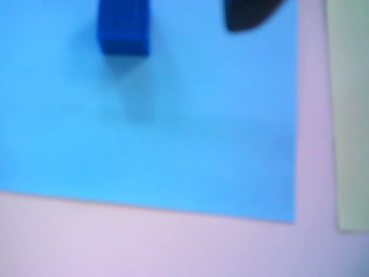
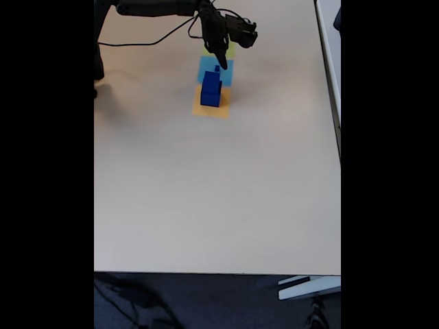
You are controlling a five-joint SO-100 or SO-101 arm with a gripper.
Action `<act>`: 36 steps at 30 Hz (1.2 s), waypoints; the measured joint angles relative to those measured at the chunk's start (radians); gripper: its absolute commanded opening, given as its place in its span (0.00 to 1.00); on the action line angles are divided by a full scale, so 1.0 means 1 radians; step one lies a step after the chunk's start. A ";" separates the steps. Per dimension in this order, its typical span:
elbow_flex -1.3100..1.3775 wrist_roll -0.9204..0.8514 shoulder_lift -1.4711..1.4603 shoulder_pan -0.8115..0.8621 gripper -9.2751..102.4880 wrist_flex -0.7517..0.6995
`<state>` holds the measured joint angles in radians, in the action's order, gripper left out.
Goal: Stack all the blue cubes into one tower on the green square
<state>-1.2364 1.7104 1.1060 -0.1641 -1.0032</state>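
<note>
Pale beige tabletop [image 2: 206, 192] spreads across the fixed view, with dark floor below its near edge and a black cable trailing at the top left. Near the far end, three flat paper squares lie in a row running away from the camera: an orange square [image 2: 203, 110] nearest, a light-blue square [image 2: 206, 68] behind it, and a yellow-green square [image 2: 230, 51] farthest, largely hidden by the arm. On the orange square stands a short stack of dark blue solid cubes [image 2: 210, 92], a large one below with a smaller one on it. The black robot arm reaches in from the top left, and its fingers [image 2: 219, 63] point down over the light-blue square with a tiny dark blue cube [image 2: 217, 68] right at their tips; whether they grip it cannot be told at this size. The wrist view is blurred: the light-blue paper [image 1: 173, 144] fills most of it, the small blue cube [image 1: 123, 29] sits at the top edge, a dark fingertip [image 1: 248, 14] shows to its right, apart from it, and the pale yellow-green paper [image 1: 351, 115] runs along the right edge.
</note>
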 measured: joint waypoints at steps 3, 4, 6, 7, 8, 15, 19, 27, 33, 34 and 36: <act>-0.028 0.000 0.002 0.000 0.27 0.025; -0.035 0.000 0.002 -0.002 0.27 0.034; -0.057 0.000 0.002 -0.002 0.27 0.055; -0.064 0.000 0.002 -0.002 0.27 0.066; -0.071 0.000 0.002 -0.002 0.27 0.074; -0.103 0.002 0.002 -0.002 0.27 0.100; -0.124 0.002 0.009 -0.002 0.27 0.100; -0.149 0.006 0.012 -0.002 0.27 0.100; -0.155 0.006 0.012 -0.003 0.26 0.100; -0.156 0.006 0.012 -0.003 0.26 0.100; -0.156 0.006 0.012 -0.003 0.26 0.101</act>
<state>-1.3929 1.7165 1.1183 -0.1672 -0.9020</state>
